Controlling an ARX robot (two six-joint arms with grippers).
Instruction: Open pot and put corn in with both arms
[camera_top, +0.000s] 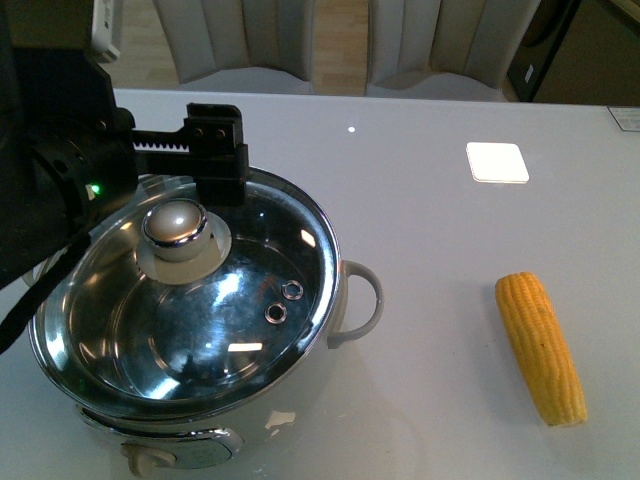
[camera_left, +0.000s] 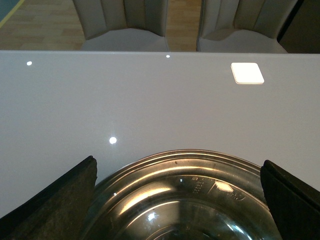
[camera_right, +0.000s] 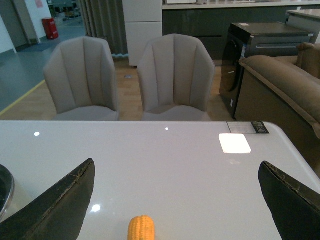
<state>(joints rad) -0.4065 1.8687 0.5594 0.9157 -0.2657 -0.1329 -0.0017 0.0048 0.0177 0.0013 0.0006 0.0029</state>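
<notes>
one pot (camera_top: 300, 385) stands on the near left part of the white worktop (camera_top: 430, 230). it has a cream-white body, a loop side handle (camera_top: 378, 298) on its right and a front knob (camera_top: 148, 461) at its near edge. its glass lid (camera_top: 230, 300) is on, steel-rimmed, with a domed silver lid knob (camera_top: 177, 225) near the middle and two small metal rings (camera_top: 284, 301) set in the glass. the shiny steel bowl shows through the glass.

the corn (camera_top: 540, 348) lies flat on the worktop well to the right of the pot, apart from it. it is yellow with ridged rows of kernels, and its length runs away from the robot.

the left gripper (camera_left: 178, 165) hangs over the far rim of the pot, just behind the lid knob. its two black fingers (camera_left: 50, 200) are spread wide with nothing between them. whether any part of it touches the lid cannot be told. a green light (camera_top: 95, 188) glows on the left arm.

the right gripper (camera_right: 176, 162) is also spread wide and empty, held above the worktop. in its wrist view the tip of the corn lies below the gap, touching neither finger.

small stamped marks (camera_left: 199, 186) inside the bowl are too fine to read. a dark label (camera_right: 252, 127) at the worktop's far right corner is also unreadable. just beside it lies a bright white square (camera_top: 497, 162). two grey chairs (camera_right: 127, 75) stand beyond the far edge.
</notes>
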